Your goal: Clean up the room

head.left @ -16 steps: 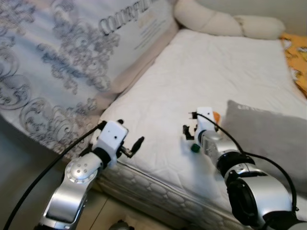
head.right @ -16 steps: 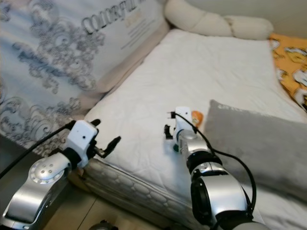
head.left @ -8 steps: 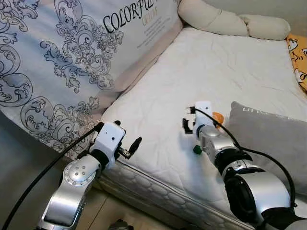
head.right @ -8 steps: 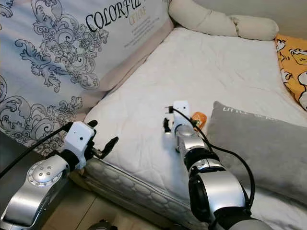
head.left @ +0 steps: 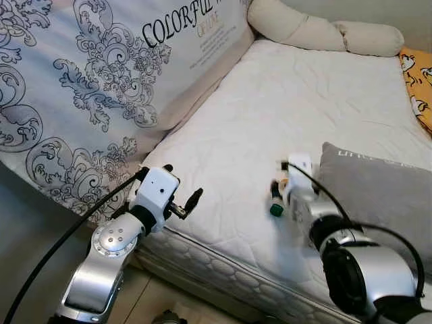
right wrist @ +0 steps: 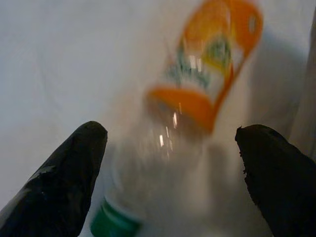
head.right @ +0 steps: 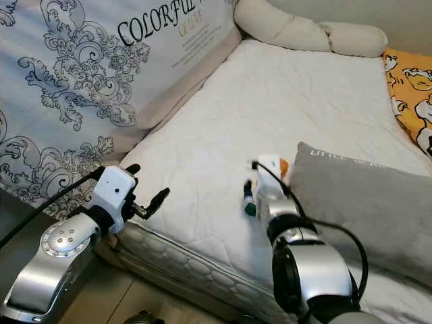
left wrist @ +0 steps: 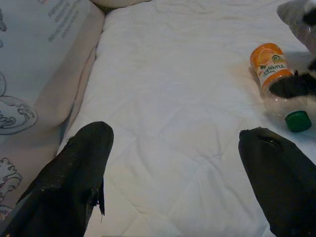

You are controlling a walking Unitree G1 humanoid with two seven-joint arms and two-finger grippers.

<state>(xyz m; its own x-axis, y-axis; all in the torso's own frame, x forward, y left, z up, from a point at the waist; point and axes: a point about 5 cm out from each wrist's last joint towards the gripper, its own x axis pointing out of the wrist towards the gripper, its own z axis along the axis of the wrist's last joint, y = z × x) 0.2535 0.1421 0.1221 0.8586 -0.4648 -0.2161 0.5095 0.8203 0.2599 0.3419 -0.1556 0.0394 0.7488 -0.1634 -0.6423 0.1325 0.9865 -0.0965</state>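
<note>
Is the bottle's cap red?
No, the bottle lying on the white mattress has a green cap.

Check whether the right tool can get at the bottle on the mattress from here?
Probably yes: the right tool is open, its fingers either side of the bottle lying on the mattress, nothing between.

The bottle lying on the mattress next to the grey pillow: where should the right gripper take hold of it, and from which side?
Probably the clear body of the bottle, between the orange label and the green cap. It lies on its side on the mattress, so the open right gripper should come from above, fingers across its width. The grey pillow crowds the right side.
</note>
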